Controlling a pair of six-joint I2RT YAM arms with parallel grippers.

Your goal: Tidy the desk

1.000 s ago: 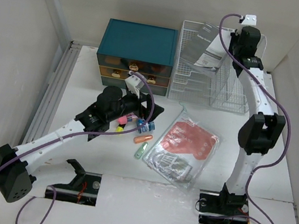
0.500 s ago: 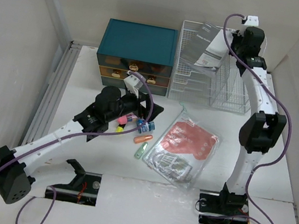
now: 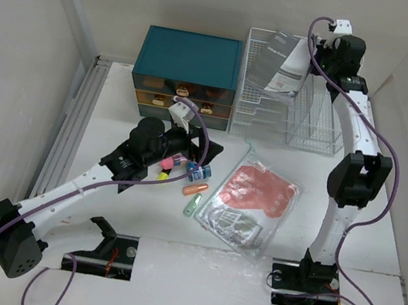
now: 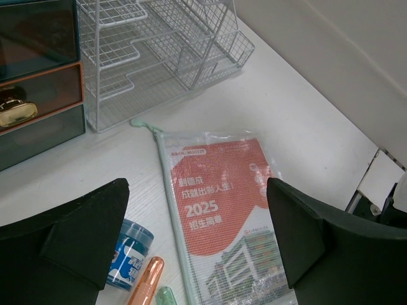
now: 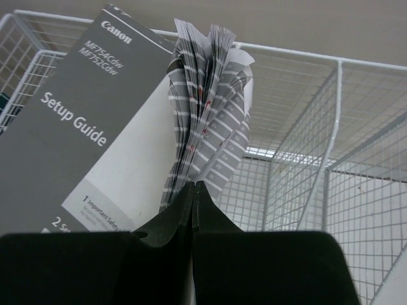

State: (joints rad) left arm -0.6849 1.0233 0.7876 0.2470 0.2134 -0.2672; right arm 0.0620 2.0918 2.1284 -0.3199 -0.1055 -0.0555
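The right fingers [image 5: 193, 189] were pinched shut on the right edge of the setup guide [image 5: 89, 127]. They held it on end over the wire rack [image 3: 318, 128] at upper right, likely for filing, pages fanning upward. The left fingers [image 4: 196, 190] were spread wide in front of the drawer chest, gripping nothing. The surface [image 3: 190, 283] filled the lower frame, its slotted front edge at the bottom and its long axis seemingly left to right.

White desk [image 3: 191, 276], flat. At back: teal drawer chest [image 3: 186, 75] just beside white wire rack [image 3: 273, 113]. Mid-surface: clear zip pouch [image 3: 251, 199] lying flat; left of it, clustered close, orange marker [image 3: 195, 189], pale green tube [image 3: 190, 207], small blue jar [image 3: 201, 172], pink and yellow highlighters [image 3: 167, 164].
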